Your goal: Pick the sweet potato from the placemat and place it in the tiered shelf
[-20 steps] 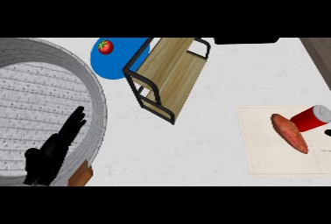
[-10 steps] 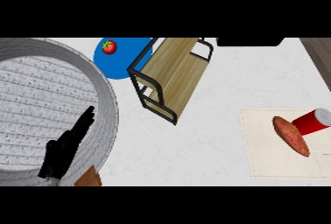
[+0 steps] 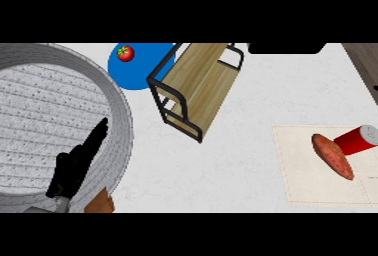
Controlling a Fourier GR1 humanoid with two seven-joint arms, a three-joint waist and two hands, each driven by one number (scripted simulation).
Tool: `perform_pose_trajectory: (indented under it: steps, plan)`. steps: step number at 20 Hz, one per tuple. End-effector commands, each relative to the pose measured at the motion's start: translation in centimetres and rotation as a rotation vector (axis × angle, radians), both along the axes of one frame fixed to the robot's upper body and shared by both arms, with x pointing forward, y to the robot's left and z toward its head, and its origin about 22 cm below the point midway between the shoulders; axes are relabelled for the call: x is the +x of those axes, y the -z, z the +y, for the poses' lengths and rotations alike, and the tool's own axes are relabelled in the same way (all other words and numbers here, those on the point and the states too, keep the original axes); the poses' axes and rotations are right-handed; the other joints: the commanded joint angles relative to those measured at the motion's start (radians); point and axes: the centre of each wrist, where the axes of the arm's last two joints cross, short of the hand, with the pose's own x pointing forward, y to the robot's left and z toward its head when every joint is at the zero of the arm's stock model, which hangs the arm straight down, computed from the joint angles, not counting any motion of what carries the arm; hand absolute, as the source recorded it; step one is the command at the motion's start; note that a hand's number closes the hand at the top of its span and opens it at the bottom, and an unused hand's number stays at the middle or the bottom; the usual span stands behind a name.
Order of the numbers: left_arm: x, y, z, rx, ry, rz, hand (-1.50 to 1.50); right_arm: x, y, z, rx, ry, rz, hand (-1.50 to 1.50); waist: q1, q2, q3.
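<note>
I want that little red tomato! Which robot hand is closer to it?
Left. The black left hand rests far below the small red tomato, over the grey round basin. The right hand is out of view.

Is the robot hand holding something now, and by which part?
Nothing is held. The left robot hand is open with straight fingers; the sweet potato lies untouched on the placemat.

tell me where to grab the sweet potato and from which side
Probably across its middle, from above. The sweet potato lies flat on the placemat, long and narrow with tapered ends, so fingers would span its short width. The red can sits at its upper right side, so come in from the left and clear of it.
</note>
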Motion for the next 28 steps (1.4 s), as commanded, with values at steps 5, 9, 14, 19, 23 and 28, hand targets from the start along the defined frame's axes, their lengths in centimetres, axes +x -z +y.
perform_pose_trajectory:
  steps: [5,9,14,19,23,28]
  plan:
    - [0.4,2.2,0.8,-0.011,0.007,0.028,0.00,1.3,3.9,7.9,-0.120,0.014,0.083,-1.50,-0.004,0.007,-0.006]
    - [0.6,0.9,-1.2,-0.021,0.007,0.025,0.00,1.9,4.6,10.8,-0.141,0.023,0.158,-1.50,-0.002,0.005,-0.006]
    - [-1.3,3.1,0.7,-0.008,-0.020,0.032,0.00,0.8,6.5,11.9,-0.198,0.074,0.232,-1.50,-0.004,0.006,-0.006]
    - [0.3,1.5,1.8,-0.004,-0.012,0.038,0.00,0.8,6.1,11.3,-0.237,0.103,0.213,-1.50,-0.005,0.005,-0.005]
    - [0.3,2.3,-1.2,0.002,-0.018,0.032,0.00,0.2,6.4,10.1,-0.285,0.118,0.175,-1.50,-0.009,0.005,-0.005]
    - [0.9,1.3,0.8,-0.016,-0.002,0.029,0.00,-1.5,8.2,11.3,-0.319,0.124,0.192,-1.50,-0.012,0.004,-0.005]
